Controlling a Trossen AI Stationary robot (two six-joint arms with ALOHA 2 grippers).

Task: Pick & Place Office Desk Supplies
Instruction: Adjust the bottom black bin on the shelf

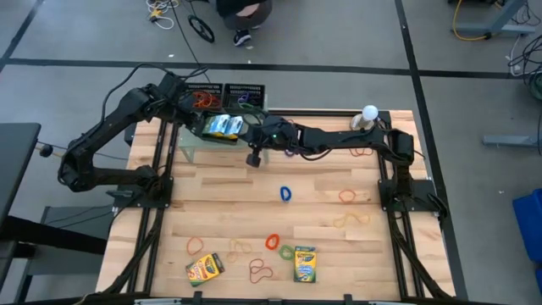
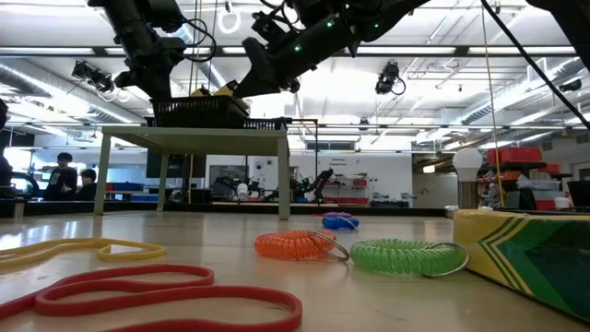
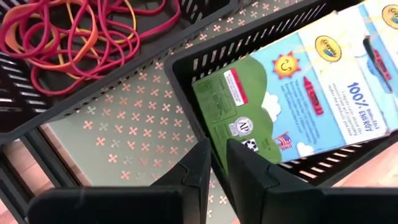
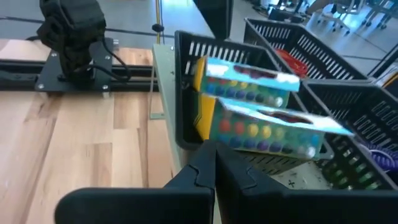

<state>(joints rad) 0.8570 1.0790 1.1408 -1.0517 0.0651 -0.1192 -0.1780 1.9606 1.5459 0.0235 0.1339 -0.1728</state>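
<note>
A black mesh tray point(image 1: 222, 127) holding two crayon boxes point(image 3: 311, 81) is over the pale green shelf point(image 3: 143, 106) at the far left of the table; whether it rests on the shelf I cannot tell. My left gripper point(image 1: 201, 121) is shut on its wall. My right gripper point(image 4: 214, 163), shut, points at the tray's near wall point(image 4: 186, 130) from the right, its tips just below the boxes point(image 4: 261, 106). Behind it, a second tray point(image 3: 81, 31) holds red and orange rubber bands, with a third tray point(image 1: 246, 96) beside it. My left gripper pinches the tray's slotted side wall near a corner point(image 3: 202, 134), one finger inside the tray and one outside. The fingers come slanting down from the table's left. My right gripper's shut tips are at the tray's wall, but whether they touch it I cannot tell.
Loose on the table lie rubber bands and coils: blue point(image 1: 285, 193), orange point(image 1: 273, 241), green point(image 1: 286, 252), red point(image 1: 260, 271). Two more crayon boxes point(image 1: 204, 268) point(image 1: 304, 263) lie near the front edge. A white ball on a stand point(image 1: 369, 113) is at the far right.
</note>
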